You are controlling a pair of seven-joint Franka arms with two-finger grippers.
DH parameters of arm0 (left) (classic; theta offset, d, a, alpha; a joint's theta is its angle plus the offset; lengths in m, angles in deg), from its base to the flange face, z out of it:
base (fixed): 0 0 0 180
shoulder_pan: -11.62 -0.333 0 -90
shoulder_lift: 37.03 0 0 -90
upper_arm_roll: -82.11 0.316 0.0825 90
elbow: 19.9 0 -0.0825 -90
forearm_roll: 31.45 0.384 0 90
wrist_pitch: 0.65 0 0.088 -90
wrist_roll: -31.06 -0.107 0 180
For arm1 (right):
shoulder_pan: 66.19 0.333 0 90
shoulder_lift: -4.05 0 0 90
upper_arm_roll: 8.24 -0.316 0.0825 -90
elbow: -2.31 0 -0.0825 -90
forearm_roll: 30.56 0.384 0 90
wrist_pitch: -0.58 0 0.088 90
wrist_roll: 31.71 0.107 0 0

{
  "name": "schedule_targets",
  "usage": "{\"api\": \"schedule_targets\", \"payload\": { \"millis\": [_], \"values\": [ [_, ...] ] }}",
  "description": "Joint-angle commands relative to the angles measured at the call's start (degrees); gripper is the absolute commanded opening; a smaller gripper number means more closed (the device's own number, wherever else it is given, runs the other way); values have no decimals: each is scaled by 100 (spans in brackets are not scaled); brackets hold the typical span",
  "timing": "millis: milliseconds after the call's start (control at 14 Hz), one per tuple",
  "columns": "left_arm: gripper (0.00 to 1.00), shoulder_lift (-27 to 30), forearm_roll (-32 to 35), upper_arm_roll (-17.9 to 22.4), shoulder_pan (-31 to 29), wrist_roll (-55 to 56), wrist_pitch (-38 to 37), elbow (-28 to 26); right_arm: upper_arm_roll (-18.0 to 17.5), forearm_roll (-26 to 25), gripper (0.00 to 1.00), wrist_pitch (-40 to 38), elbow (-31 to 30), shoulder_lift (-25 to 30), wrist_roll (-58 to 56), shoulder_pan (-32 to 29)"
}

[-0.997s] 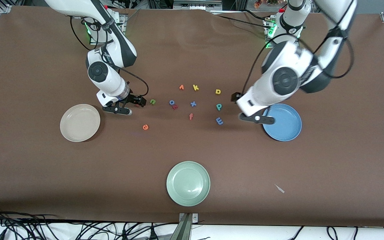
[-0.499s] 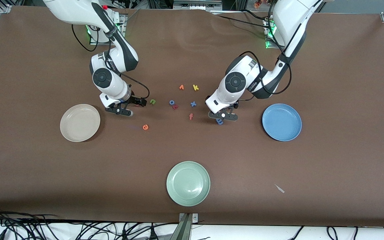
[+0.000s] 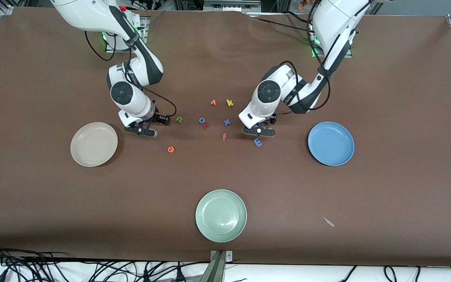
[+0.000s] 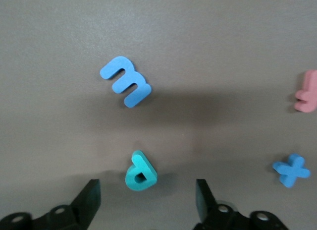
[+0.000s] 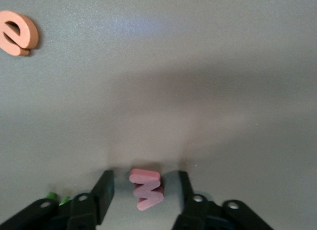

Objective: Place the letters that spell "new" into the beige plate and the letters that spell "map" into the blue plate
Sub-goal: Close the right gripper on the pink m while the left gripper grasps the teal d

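The pink w point(image 5: 147, 189) lies on the brown desk point(image 3: 53, 215) between the fingers of the right gripper point(image 5: 143, 174). The fingers are spread, one on each side of the letter, each with a narrow gap to it. In the front view this gripper point(image 3: 146, 128) is down at the desk and covers the w. The green n point(image 3: 179, 119) sits at about its 2 o'clock, the orange e point(image 3: 170, 149) at about 4 o'clock, and the beige plate point(image 3: 94, 144) at about 8 o'clock, with nothing on it.

The teal p point(image 4: 141, 171) lies between the fingers of the left gripper point(image 4: 146, 183), which are spread wide and well clear of it. The blue m point(image 4: 125, 81) lies just beside the p, outside the fingers. In the front view the left gripper point(image 3: 258, 131) is low over the desk, the m point(image 3: 257, 142) shows at its 6 o'clock, and the blue plate point(image 3: 331, 143) lies bare at about 4 o'clock, toward the left arm's end.

Between the two grippers lie a blue o point(image 3: 202, 120), a blue x point(image 3: 226, 122) and an orange-red f point(image 3: 224, 136). An orange v point(image 3: 213, 102) and a yellow k point(image 3: 230, 103) lie at their 12 o'clock. A green plate point(image 3: 220, 215) sits at 6 o'clock from this cluster, nearest the front camera.
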Motion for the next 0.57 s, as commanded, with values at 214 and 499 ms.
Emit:
{"api": "schedule_targets", "payload": {
  "millis": [214, 499],
  "values": [
    [59, -1, 188, 11, -110, 41, 152, -107, -10, -29, 23, 85, -27, -47, 91, 109],
    [15, -1, 188, 2, -101, 41, 152, -98, -10, -29, 8, 33, 78, -65, 65, 101]
  ]
}}
